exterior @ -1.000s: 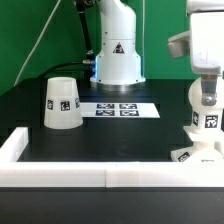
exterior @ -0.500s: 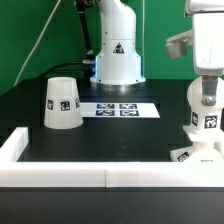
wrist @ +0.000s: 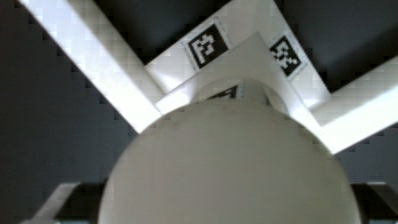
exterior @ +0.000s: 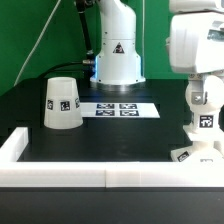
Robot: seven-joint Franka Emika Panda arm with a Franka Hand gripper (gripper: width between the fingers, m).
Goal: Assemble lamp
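Note:
The white bulb (exterior: 205,112) stands upright on the flat square base (exterior: 196,153) at the exterior view's right, by the white front rail. My gripper (exterior: 205,90) hangs straight over it, with a finger on each side of the round head. In the wrist view the bulb's head (wrist: 222,160) fills the middle. The dark fingers (wrist: 54,205) show at the edges against the bulb, so the jaws are closed on it. The tagged base (wrist: 217,45) shows beyond the bulb. The cone shade (exterior: 61,103) stands alone at the exterior view's left.
The marker board (exterior: 121,109) lies flat in the middle, in front of the white robot pedestal (exterior: 117,55). A raised white rail (exterior: 90,178) runs along the front and turns back at the left corner (exterior: 12,145).
The hand above the bulb has turned and shows a broader white face to the exterior camera. The bulb has turned with it; the base and shade have not moved.

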